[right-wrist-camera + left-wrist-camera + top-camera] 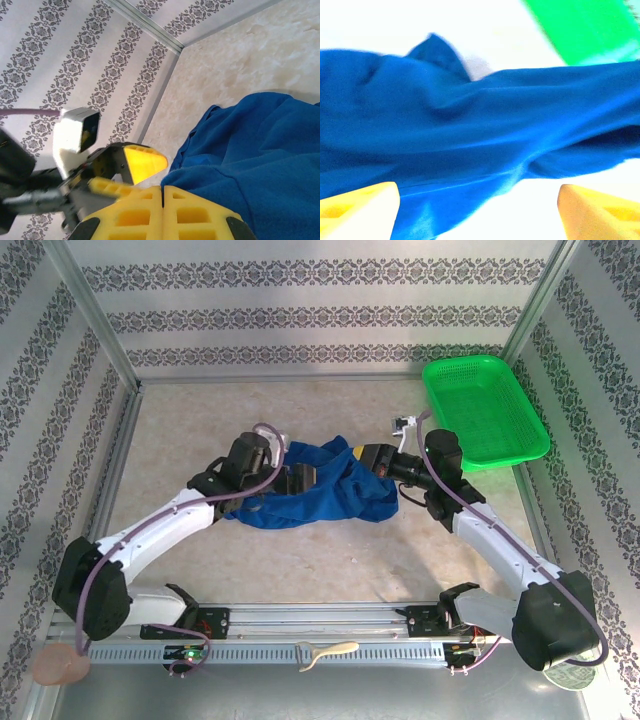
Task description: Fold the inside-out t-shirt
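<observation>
1. The inside-out t-shirt (318, 495) lies bunched and wrinkled in a blue heap near the middle of the surface (190, 410), between my two arms.
2. My left pincer (298, 478) is over the middle of the heap, reaching onto the cloth.
3. On the left wrist camera, the left pincer (477, 200) stands wide, with its yellow fingers (360, 210) far apart at the lower corners. The t-shirt (470, 125) runs across in a broad, blurred band ahead of them, and one fold drops down into the gap. I cannot see either finger pressing on cloth.
4. My right pincer (365, 453) is at the upper right edge of the heap.
5. On the right wrist camera, the right pincer (162, 190) is closed tight, its two yellow fingers flat against each other with only a thin line between them.
6. The t-shirt (260, 165) comes right up to those tips on their right side. I cannot tell whether any fold is caught between them.
7. The same camera looks across at the left pincer (125, 175), which is spread apart, with the patterned wall (60, 60) behind it.
8. The green mesh basket (485, 410) sits in the far right corner of the surface, apart from the t-shirt and just past the right arm's wrist. On the left wrist camera it is a green blur (585, 30) beyond the cloth.
</observation>
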`<act>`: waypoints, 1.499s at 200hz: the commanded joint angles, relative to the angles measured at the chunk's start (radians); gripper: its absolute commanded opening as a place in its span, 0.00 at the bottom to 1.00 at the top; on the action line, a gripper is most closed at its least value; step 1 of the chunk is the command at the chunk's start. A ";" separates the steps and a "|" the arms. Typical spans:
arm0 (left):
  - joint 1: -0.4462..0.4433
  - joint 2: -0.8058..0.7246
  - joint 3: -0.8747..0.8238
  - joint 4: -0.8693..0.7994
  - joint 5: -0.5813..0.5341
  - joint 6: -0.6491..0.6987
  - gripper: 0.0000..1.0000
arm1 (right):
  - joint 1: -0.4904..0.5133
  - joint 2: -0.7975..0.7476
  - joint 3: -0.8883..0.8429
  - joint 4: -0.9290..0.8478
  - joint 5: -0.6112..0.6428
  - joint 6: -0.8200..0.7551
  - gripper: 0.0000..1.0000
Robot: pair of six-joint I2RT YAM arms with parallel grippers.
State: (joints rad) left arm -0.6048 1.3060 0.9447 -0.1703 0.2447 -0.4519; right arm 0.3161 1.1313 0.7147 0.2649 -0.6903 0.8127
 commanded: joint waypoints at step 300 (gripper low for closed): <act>0.073 0.195 0.067 0.437 0.723 -0.020 0.00 | -0.133 0.133 -0.009 -0.207 0.340 -0.141 0.09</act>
State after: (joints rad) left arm -0.5739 1.5612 1.0557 0.1226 0.6407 -0.3134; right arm 0.2016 1.1683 0.6624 0.1223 -0.5255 0.7506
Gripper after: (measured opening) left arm 0.063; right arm 0.057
